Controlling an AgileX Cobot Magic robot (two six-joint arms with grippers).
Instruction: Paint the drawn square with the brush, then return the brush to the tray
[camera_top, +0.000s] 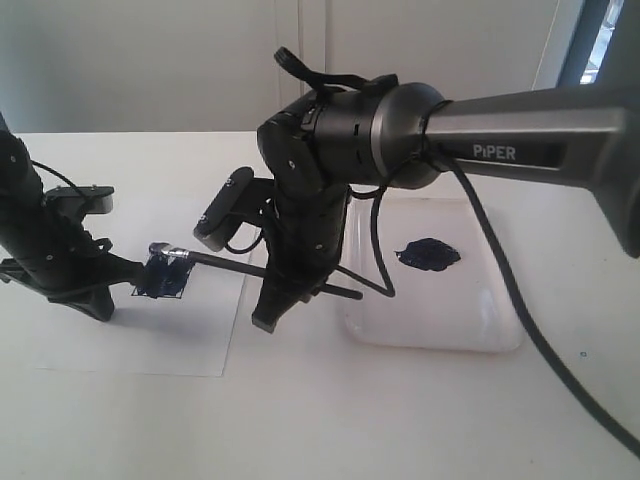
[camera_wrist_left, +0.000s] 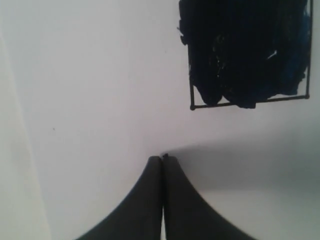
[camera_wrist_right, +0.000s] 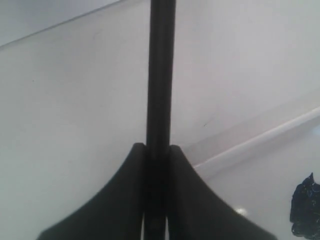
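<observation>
The drawn square on the white paper is smeared with dark blue paint; in the left wrist view the drawn square shows its thin black outline. The brush lies slanted, its silver ferrule and tip over the square's upper edge. My right gripper is shut on the black handle; in the right wrist view the brush runs out from between the right gripper tips. My left gripper is shut and empty, down at the paper left of the square, as the left gripper also appears in its wrist view.
The tray sits to the right of the paper, holding a dark paint blob. Its rim and the blob show in the right wrist view. The paper sheet covers the left table. A cable hangs from the right arm over the tray.
</observation>
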